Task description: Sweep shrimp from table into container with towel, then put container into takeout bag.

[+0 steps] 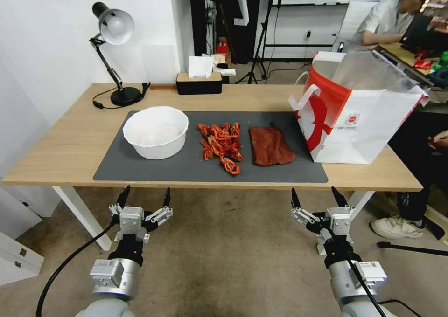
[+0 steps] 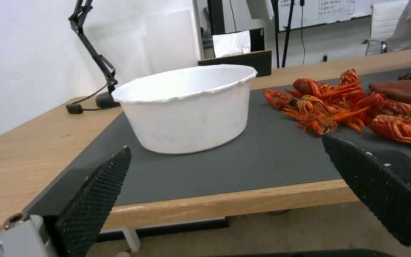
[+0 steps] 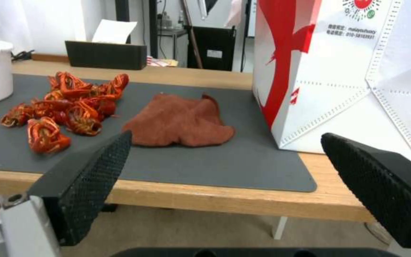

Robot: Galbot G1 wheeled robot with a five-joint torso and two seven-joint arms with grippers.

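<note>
On the dark grey mat [image 1: 154, 170] lie three things in a row. The white round container [image 1: 156, 131] [image 2: 189, 107] stands at the left, the pile of red-orange shrimp [image 1: 221, 147] [image 2: 343, 105] [image 3: 65, 105] in the middle, and the rust-red towel [image 1: 270, 145] [image 3: 179, 121] at the right. At the table's right end stands the white and red takeout bag [image 1: 357, 109] [image 3: 348, 67], mouth open. My left gripper [image 1: 145, 198] [image 2: 224, 178] hangs open in front of the table's front edge, facing the container. Facing the towel at the same height, my right gripper [image 1: 316, 197] [image 3: 224, 175] is also open and empty.
A black desk lamp [image 1: 114, 51] and a black tissue box [image 1: 199, 80] [image 3: 105, 53] stand along the back of the wooden table [image 1: 60, 144]. A person sits at a desk behind the bag, and another person's leg and shoe [image 1: 396, 226] are near the table's right end.
</note>
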